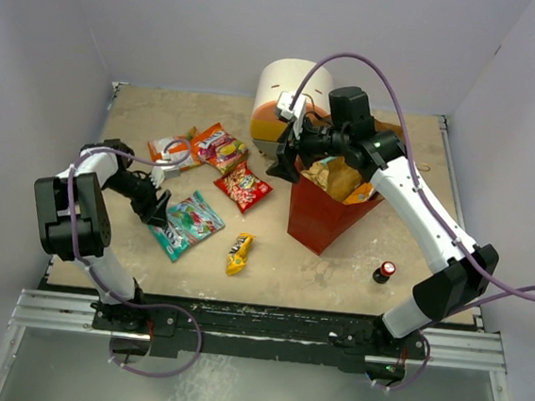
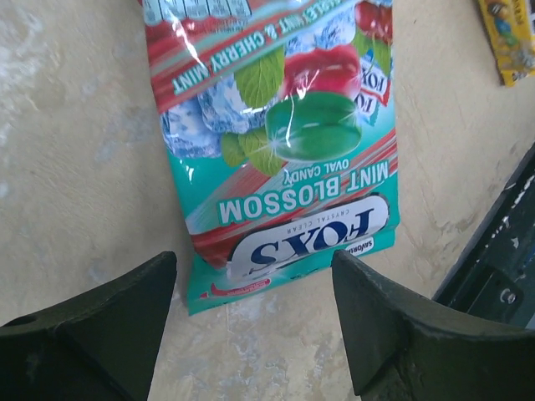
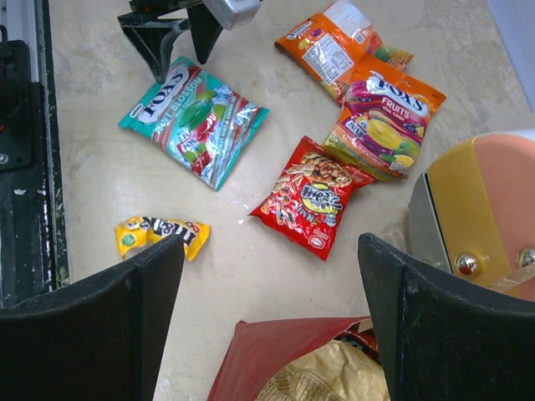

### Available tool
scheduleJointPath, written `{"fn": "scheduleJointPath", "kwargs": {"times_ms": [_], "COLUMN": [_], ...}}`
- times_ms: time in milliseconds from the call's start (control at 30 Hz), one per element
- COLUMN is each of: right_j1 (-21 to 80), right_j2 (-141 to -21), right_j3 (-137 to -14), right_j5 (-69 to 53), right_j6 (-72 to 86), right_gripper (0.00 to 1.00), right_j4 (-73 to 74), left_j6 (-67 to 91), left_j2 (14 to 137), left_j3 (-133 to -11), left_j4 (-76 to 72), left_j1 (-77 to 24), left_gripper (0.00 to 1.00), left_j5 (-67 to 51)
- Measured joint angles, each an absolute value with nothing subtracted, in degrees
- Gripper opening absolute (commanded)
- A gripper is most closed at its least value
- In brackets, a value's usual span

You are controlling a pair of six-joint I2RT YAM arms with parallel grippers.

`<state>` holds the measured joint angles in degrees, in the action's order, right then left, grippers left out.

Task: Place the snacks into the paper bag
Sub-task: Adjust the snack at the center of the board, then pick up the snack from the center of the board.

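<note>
Left arm, wrist view. The left fingers [image 1: 159,215] stand wide with nothing pinched. The teal crinkly candy packet [image 2: 284,142] lies flat on the pale bench [image 1: 336,273]. Its long axis runs 6 to 12 o'clock from the fingers. The near short edge, the end with the white logo, sits in the gap between the two fingertips and nearly fills it. The rest of the packet reaches away toward 12. I cannot tell whether the tips touch the bench or hang just above the film.

Top view. The packet is just beside the left fingers, at about their 4 o'clock. The tall brown paper bag with red outer sides [image 1: 318,220] stands upright, well apart from the packet, between its 2 and 3 o'clock. Tan chip bags [image 1: 341,177] already show in its mouth. The right fingers [image 1: 286,167] are spread wide and empty, hovering at the bag's 10 o'clock rim.

My read: the left arm is clearly the nearer one, so this pick belongs to it. The closing line runs 9 to 3, along the short edge. A squeeze would therefore bunch the film rather than nip it flat, and the tips would have to be low on the bench to catch it.

A yellow bar packet [image 1: 238,253] lies at the teal packet's 4 o'clock, and more packets sit toward 12 and 1.
</note>
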<state>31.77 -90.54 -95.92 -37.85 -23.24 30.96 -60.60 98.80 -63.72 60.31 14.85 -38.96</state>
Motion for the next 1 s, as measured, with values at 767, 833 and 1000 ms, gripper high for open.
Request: {"fn": "scheduleJointPath", "kwargs": {"times_ms": [767, 833, 1000], "right_j1": [31.77, 31.77, 31.94], "right_j2": [-90.32, -90.37, -90.37], "right_j3": [-95.11, -95.11, -95.13], "right_j5": [-36.75, -36.75, -36.82], "right_j6": [-23.57, -23.57, -23.57], "right_gripper": [0.86, 0.86, 0.85], "right_j4": [30.94, 30.94, 30.94], "left_j6": [-56.80, -56.53, -57.56], "left_j2": [100.92, 100.57, 98.00], "left_j3": [-58.26, -58.30, -60.69], "left_j4": [53.82, 54.39, 58.54], "left_j1": [14.85, 14.85, 14.85], "left_gripper": [0.13, 0.02, 0.00], "left_j5": [-40.03, -40.25, -40.88]}}
